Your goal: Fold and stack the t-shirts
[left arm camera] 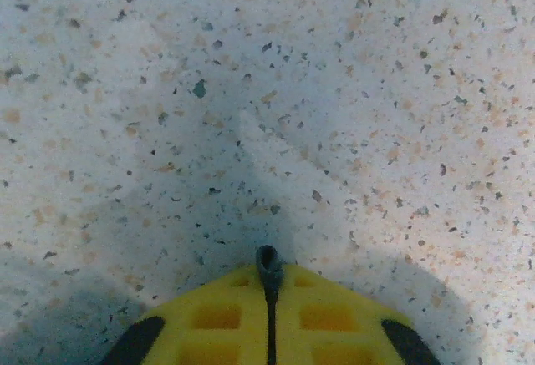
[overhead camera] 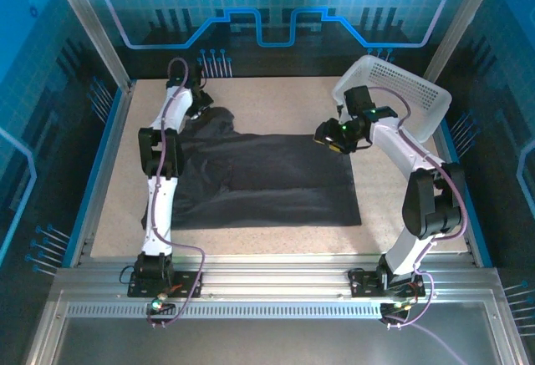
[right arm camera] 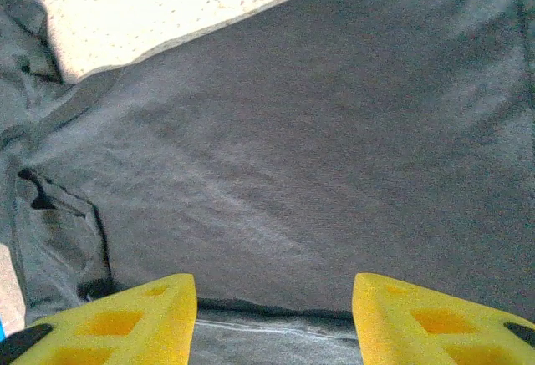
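- Across the speckled beige bench [overhead camera: 276,106], the plain charcoal-black cloth t-shirt [overhead camera: 267,181] lies spread mid-surface, its near side already folded over, its left side rumpled.
- White perforated plastic basket [overhead camera: 410,89]: far right corner, near the shirt.
- Right gripper [right arm camera: 274,286]: jaws apart, empty, poised over the shirt's far right edge.
- Left gripper [left arm camera: 267,256]: jaws closed, by the far left sleeve; whether cloth is pinched cannot be told.
- Assessment: grasping for the next fold. The next move calls for the right gripper to descend and pinch the hem.
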Robot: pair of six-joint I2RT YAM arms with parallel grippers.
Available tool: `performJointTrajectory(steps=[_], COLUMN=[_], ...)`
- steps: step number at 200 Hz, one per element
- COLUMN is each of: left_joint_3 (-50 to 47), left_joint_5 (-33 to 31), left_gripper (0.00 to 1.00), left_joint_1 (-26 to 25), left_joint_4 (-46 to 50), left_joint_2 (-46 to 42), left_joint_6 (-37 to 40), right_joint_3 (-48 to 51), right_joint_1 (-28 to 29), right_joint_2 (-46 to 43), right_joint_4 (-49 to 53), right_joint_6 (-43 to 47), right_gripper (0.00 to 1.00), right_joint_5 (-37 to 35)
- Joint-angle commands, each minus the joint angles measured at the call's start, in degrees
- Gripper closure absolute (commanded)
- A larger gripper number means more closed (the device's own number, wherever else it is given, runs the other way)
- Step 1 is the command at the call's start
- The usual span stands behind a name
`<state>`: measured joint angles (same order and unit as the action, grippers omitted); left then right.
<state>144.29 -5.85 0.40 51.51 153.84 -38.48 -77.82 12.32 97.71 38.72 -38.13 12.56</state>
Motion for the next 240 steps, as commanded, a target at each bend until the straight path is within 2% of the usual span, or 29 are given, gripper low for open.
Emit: performJointTrajectory(steps=[1,32,45,60,90,153,182,205,240], left_joint_3=[1.26,-1.0,-4.07,-7.72,-14.11,-26.51,-28.94,-30.15,-30.41], left_joint_5=[-0.36,-0.42,-0.17,0.36,2.67,6.47,6.72,6.47,6.39], left_gripper=[1.0,1.0,1.0,1.0,1.0,1.0,1.0,1.0,1.0], left_joint_1=[-0.45,-1.76,-1.79,-1.74,-1.8,-2.12,-2.34,-2.34,-2.34], left_joint_4=[4.87,1.42,-0.5,-2.37,-4.29,-7.53,-7.8,-7.79,-7.94], left_joint_2=[0.02,-7.37,-11.26,-15.38,-21.36,-31.03,-33.25,-33.86,-33.84], left_joint_6=[-0.32,0.11,-0.72,-1.36,-1.78,-2.4,-1.61,-1.09,-0.99], right_joint_3=[0.87,0.59,-0.67,-4.31,-12.44,-17.2,-20.21,-24.39,-22.35], right_joint_1=[0.1,1.57,1.24,0.32,-1.17,-2.02,-2.34,-2.56,-2.23], right_joint_2=[0.58,4.66,7.05,11.1,19.54,27.53,29.95,32.71,31.14], right_joint_4=[-1.62,-9.05,-12.29,-11.51,-5.63,-5.32,-4.31,2.46,5.38], right_joint_6=[-5.22,-11.98,-12.66,-12.32,-11.71,-9.9,-8.44,-8.72,-10.26], right_gripper=[0.49,0.51,0.52,0.54,0.55,0.52,0.54,0.58,0.56], right_joint_5=[-7.37,-20.37,-23.68,-26.51,-27.69,-29.49,-28.78,-28.55,-30.77])
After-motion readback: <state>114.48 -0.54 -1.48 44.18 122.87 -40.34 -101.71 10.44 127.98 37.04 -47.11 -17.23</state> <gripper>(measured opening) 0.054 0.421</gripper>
